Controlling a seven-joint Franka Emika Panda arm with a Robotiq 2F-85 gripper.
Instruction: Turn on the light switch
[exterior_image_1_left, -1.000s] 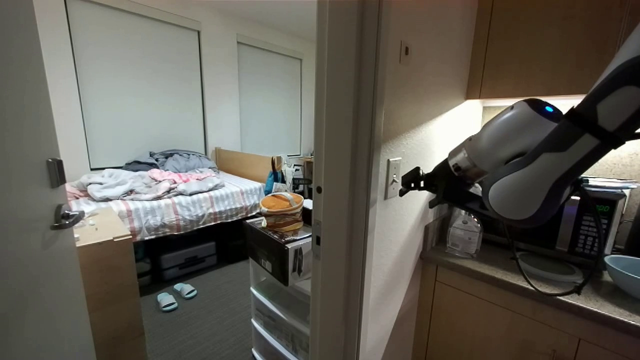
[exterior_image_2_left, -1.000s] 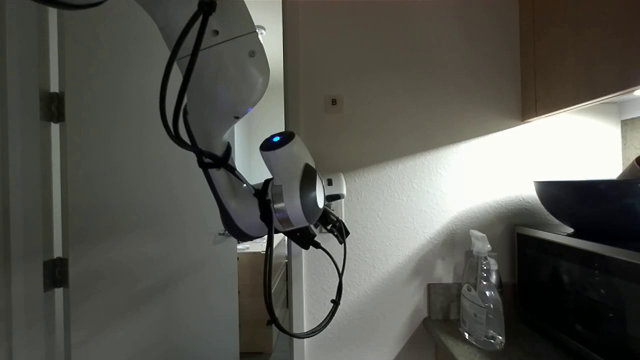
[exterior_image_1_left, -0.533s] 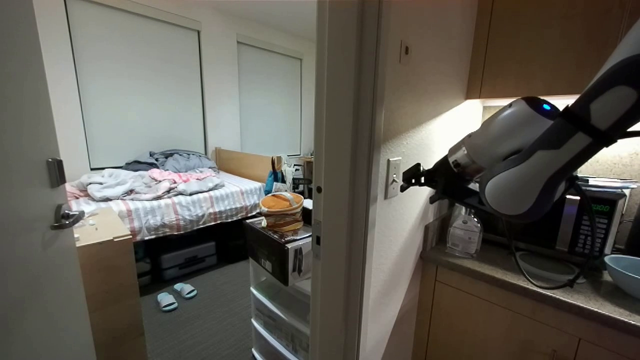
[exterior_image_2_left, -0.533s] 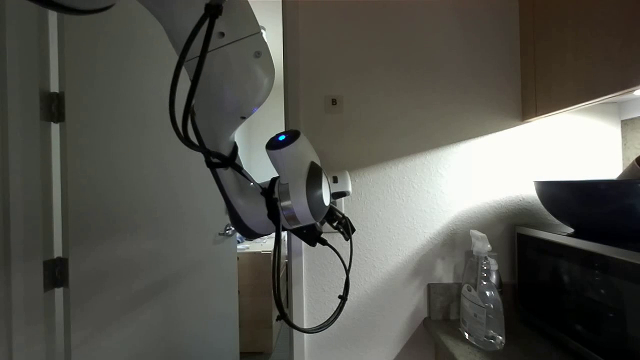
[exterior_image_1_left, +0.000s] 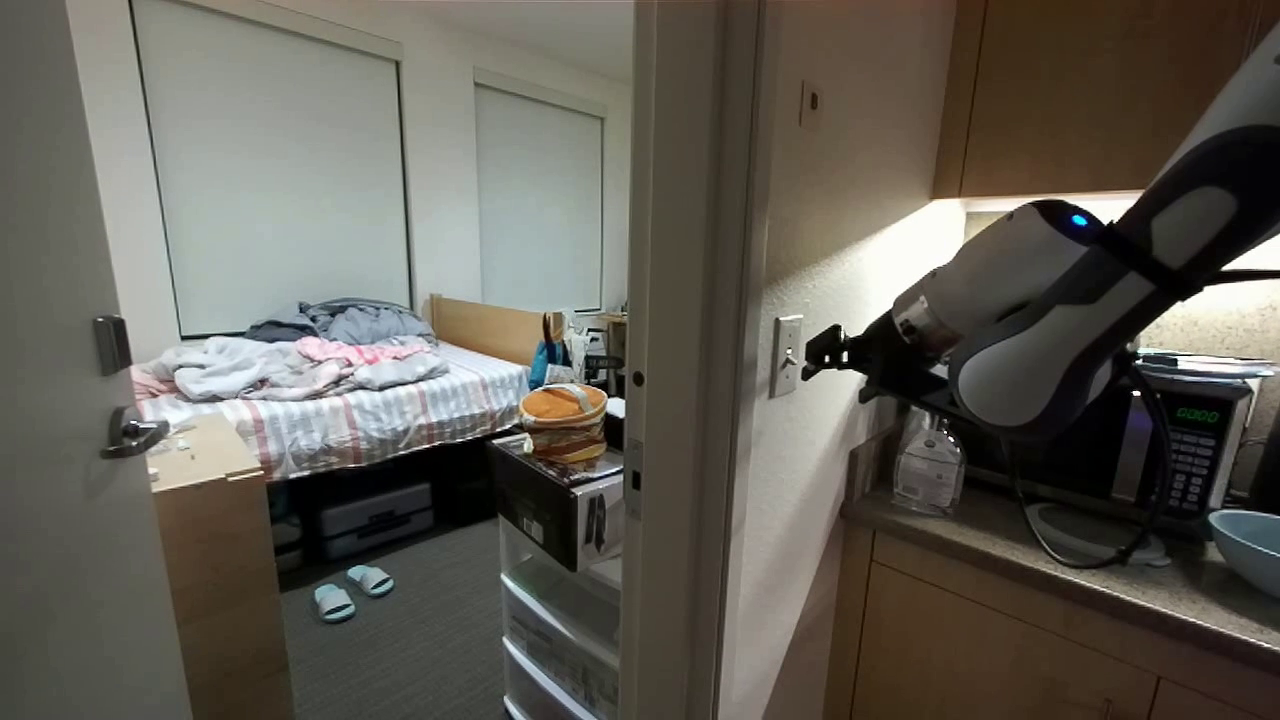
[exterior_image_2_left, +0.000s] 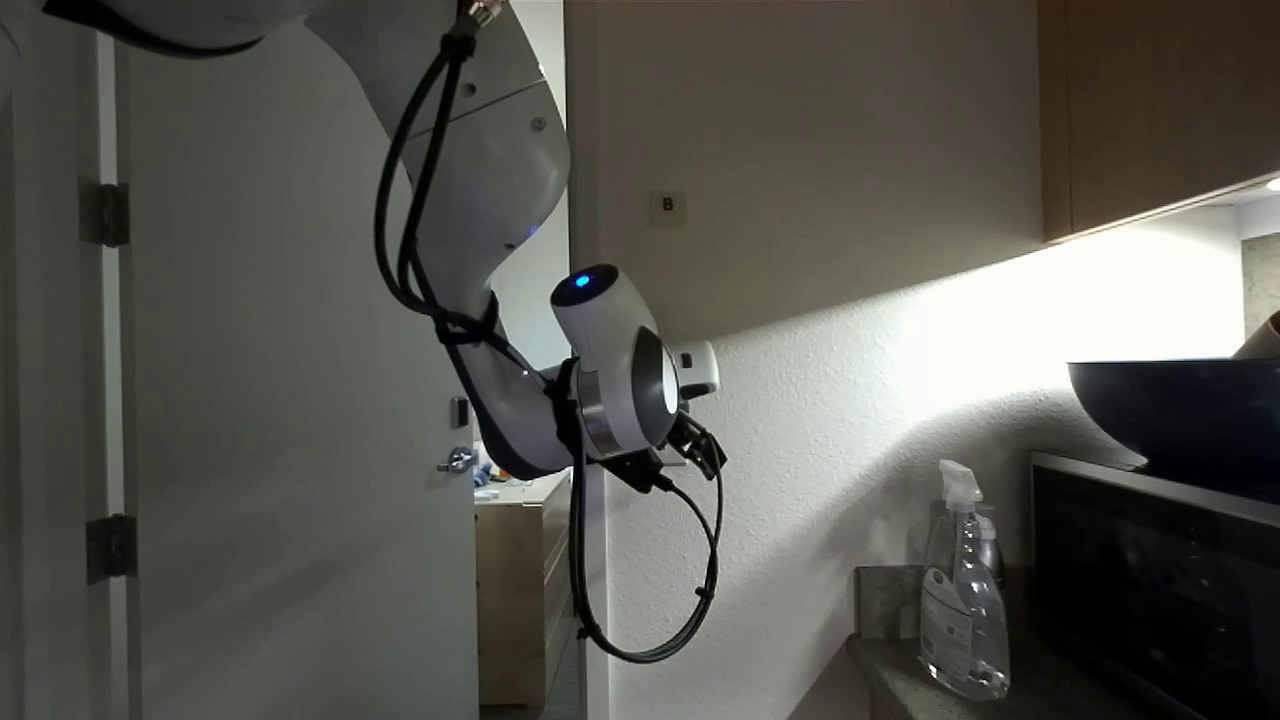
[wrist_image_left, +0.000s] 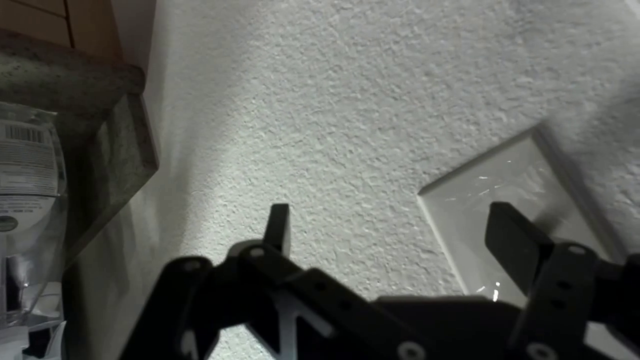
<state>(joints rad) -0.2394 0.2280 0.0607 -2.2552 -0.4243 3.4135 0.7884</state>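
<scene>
The light switch (exterior_image_1_left: 787, 356) is a white upright wall plate beside the door frame, with a small lever at its middle. My gripper (exterior_image_1_left: 818, 354) is just right of it in this exterior view, with a small gap between. In the wrist view the plate (wrist_image_left: 505, 182) lies tilted at the lower right. My gripper (wrist_image_left: 390, 207) is open and empty there; its right finger covers part of the plate, its left finger is over bare wall. The lever is hidden in the wrist view. In an exterior view my gripper (exterior_image_2_left: 705, 448) is at the wall, and the arm hides most of the switch.
A spray bottle (exterior_image_1_left: 928, 465) stands on the counter (exterior_image_1_left: 1000, 540) below the arm, before the black microwave (exterior_image_2_left: 1150, 580). The door frame (exterior_image_1_left: 690, 400) is left of the switch. A wooden cabinet (exterior_image_1_left: 1100, 100) hangs above. A cable (exterior_image_2_left: 700, 600) loops below the wrist.
The arm and wrist have moved to the right in an exterior view. The gripper has shifted slightly away from the switch. The switch looks the same.
</scene>
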